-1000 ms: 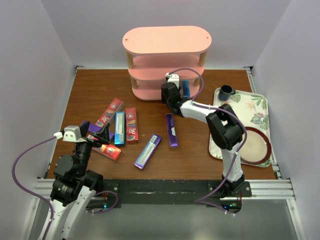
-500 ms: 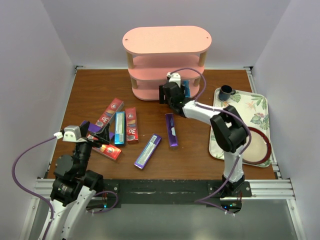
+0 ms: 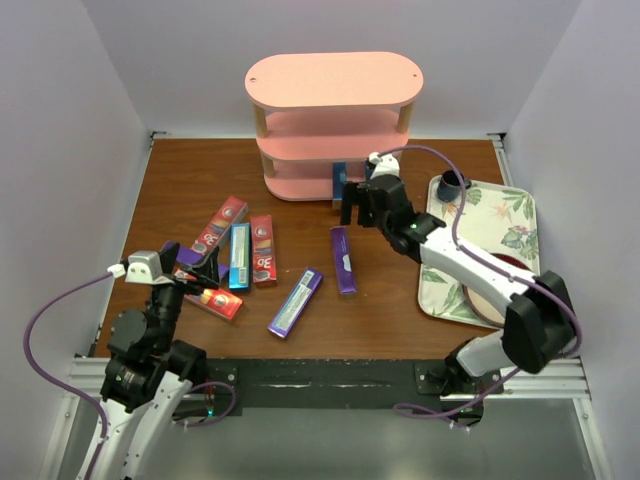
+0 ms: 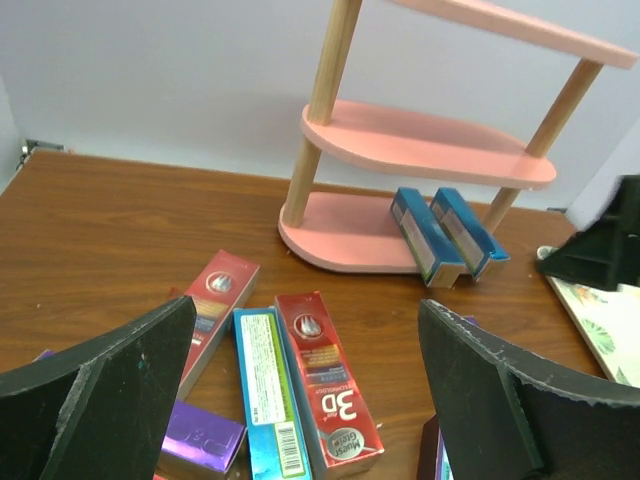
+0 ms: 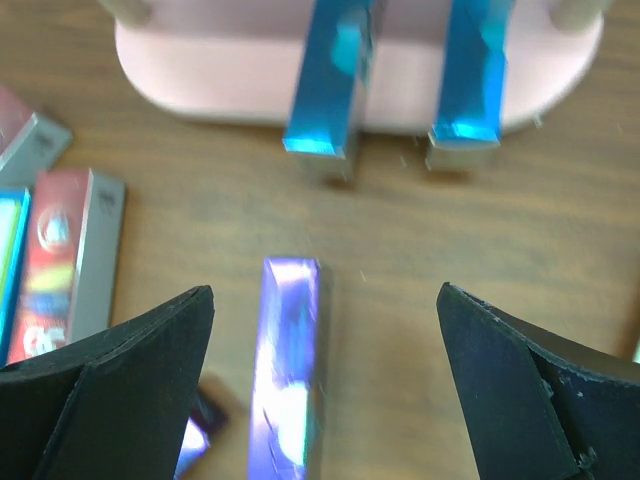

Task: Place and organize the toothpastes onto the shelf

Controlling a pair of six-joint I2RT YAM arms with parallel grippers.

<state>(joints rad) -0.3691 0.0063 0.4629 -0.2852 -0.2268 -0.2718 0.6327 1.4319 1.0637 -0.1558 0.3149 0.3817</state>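
The pink shelf (image 3: 330,80) stands at the back of the table. Two shiny blue toothpastes (image 4: 425,237) (image 4: 466,230) lie side by side on its bottom board, their ends sticking out over the edge (image 5: 325,95) (image 5: 468,85). My right gripper (image 3: 352,206) hovers open just in front of them, above a purple carton (image 5: 285,380), holding nothing (image 5: 325,292). My left gripper (image 4: 305,305) is open over a cluster of red (image 4: 325,375), teal (image 4: 262,395) and purple (image 4: 200,438) cartons at the left. Another purple carton (image 3: 295,302) lies mid-table.
A floral tray (image 3: 505,212) at the right carries a dark cup (image 3: 452,183) and a red-rimmed plate (image 3: 512,292). White walls close in on three sides. Bare wood shows between the shelf and the carton cluster.
My right gripper has opened, let go of a blue carton on the shelf's bottom board and pulled back toward the near right. The left arm has not moved.
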